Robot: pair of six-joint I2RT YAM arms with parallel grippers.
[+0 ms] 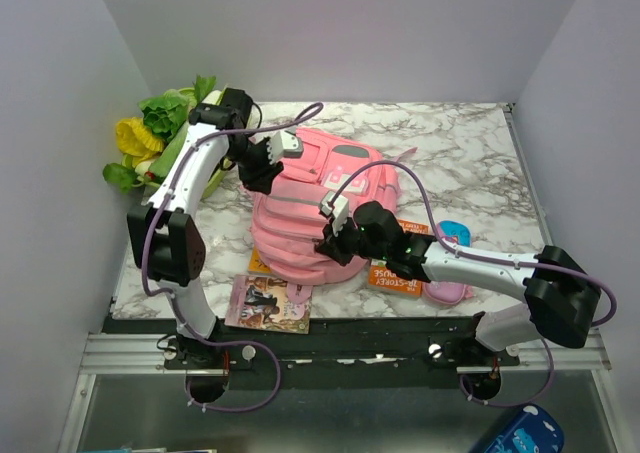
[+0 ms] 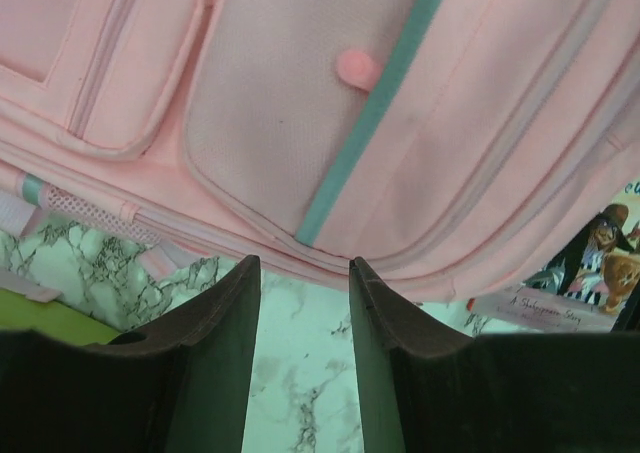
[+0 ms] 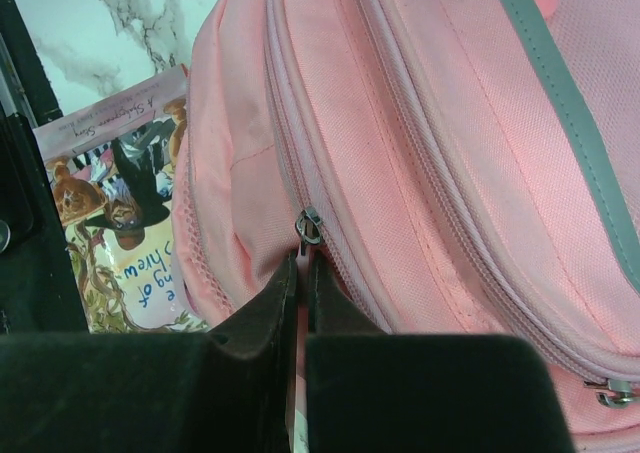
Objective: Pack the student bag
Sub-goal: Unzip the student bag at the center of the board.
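Observation:
The student bag (image 1: 300, 208) is a large pink backpack lying flat in the middle of the marble table. It fills the left wrist view (image 2: 400, 123) and the right wrist view (image 3: 430, 153). My right gripper (image 1: 332, 243) is at the bag's near right side. In its wrist view the gripper (image 3: 303, 265) is shut on the pull tab of a zipper slider (image 3: 308, 223) on the bag's main zipper. My left gripper (image 1: 262, 171) is at the bag's far left edge. It is open and empty (image 2: 303, 273), with its fingertips just short of the bag's side seam, above bare table.
A picture book (image 1: 268, 303) lies at the table's front left, partly under the bag, and shows in the right wrist view (image 3: 120, 203). An orange book (image 1: 398, 271) and a small pink pencil case (image 1: 447, 291) lie under my right arm. Toy vegetables (image 1: 160, 133) sit at the back left.

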